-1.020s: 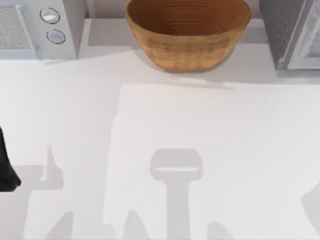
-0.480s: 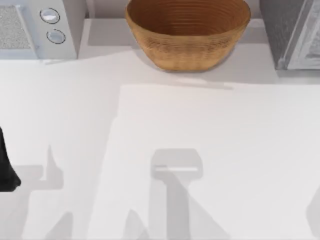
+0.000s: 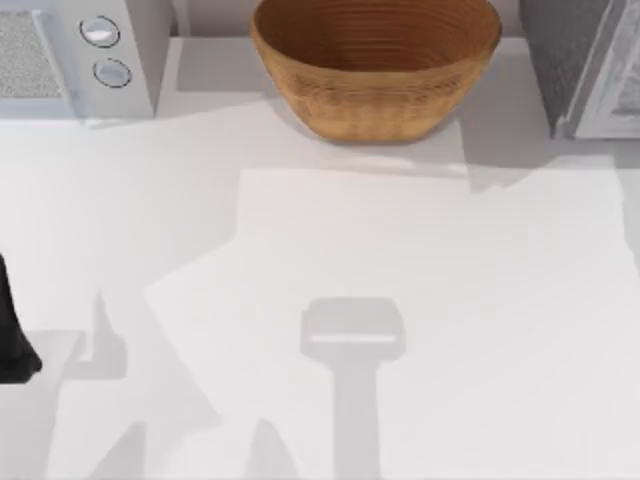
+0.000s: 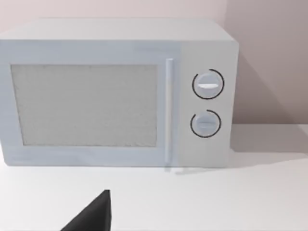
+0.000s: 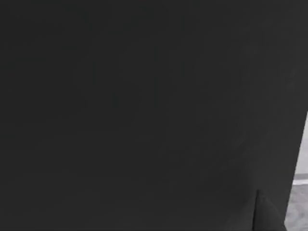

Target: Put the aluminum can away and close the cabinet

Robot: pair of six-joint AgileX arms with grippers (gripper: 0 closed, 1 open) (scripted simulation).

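Observation:
The aluminum can is out of view. The grey cabinet (image 3: 575, 60) stands at the table's back right corner, with a lighter panel along its right side. My left gripper (image 3: 12, 335) is a black shape parked at the table's left edge; a dark tip of it (image 4: 91, 216) pokes up in the left wrist view, facing the microwave. The right wrist view is dark.
A white microwave (image 3: 70, 55) with two round knobs (image 4: 208, 84) sits at the back left. A woven basket (image 3: 375, 65) stands at the back centre, between microwave and cabinet. Arm and camera shadows lie across the white tabletop (image 3: 400, 240).
The shadows on the table have shifted: the lit patch has spread left and right, and the dark shadow at the lower right edge is gone. My left arm has stayed still.

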